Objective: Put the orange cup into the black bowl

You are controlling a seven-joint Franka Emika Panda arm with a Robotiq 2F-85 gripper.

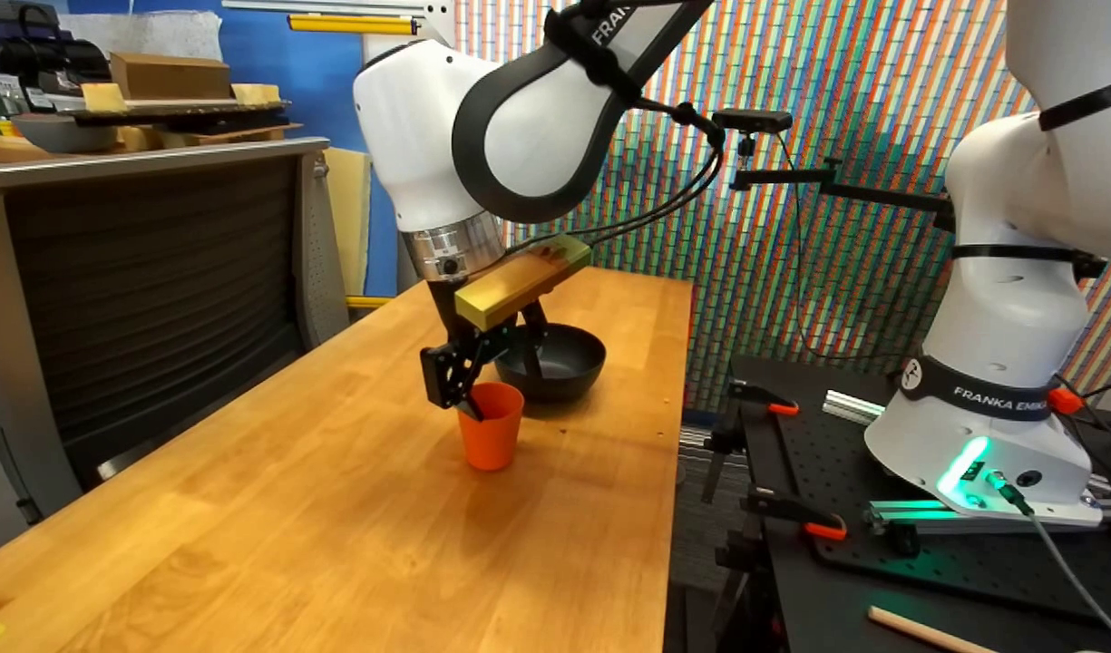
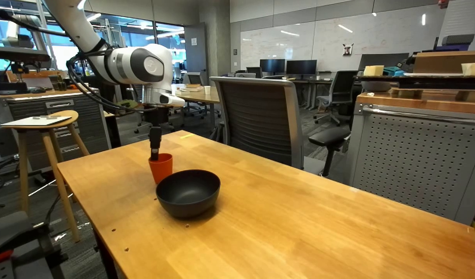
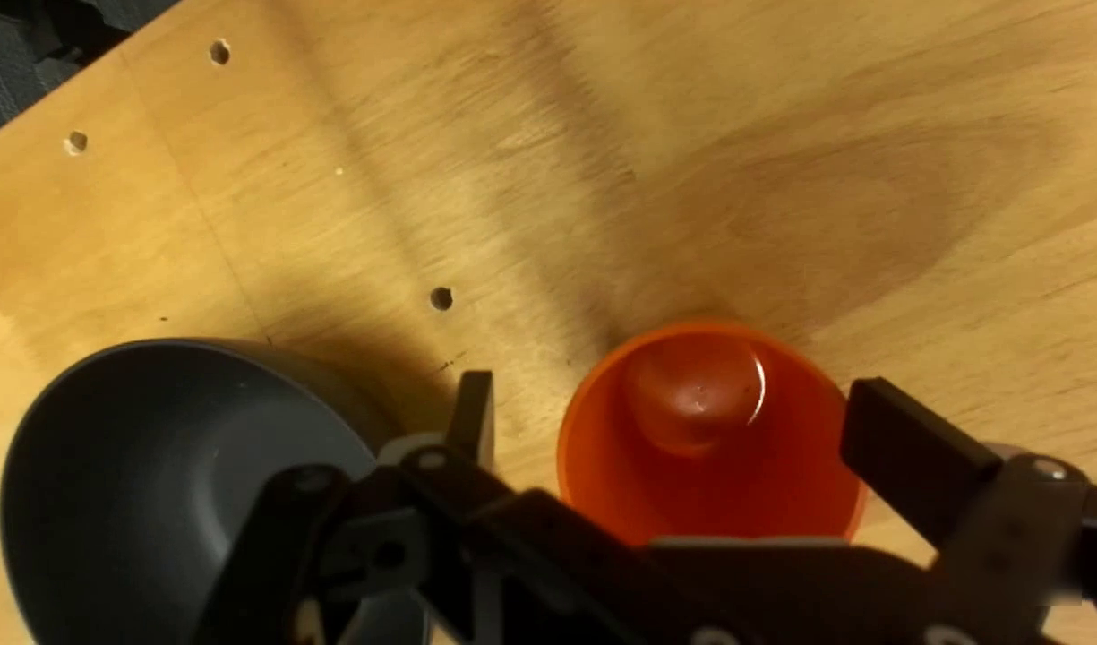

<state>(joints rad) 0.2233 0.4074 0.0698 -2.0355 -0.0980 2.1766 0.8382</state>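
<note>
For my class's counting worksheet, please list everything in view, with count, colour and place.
Table: 1, light brown, foreground
Orange cup: 1, orange, on table
Black bowl: 1, black, beside cup
Chairs: several, dark, nearest by table
Stool: 1, tan, past table
Perforated cabinet: 1, grey, near chairs
Cardboard box: 1, brown, above cabinet
Blocks: 2, pale yellow, flanking box
Elsewhere: too crowded to count
Robot arm: 1, mostly white, over table
End effector: 1, black, open at cup's rim

Place: here it is, an office-style robotics lab being shown!
Robot base: mounted right beside the wooden table.
Whiteboard: wall-hung, well beyond the table.
Monitors: set up beyond the table, too.
Mesh-backed chair: parked beside the table.
</note>
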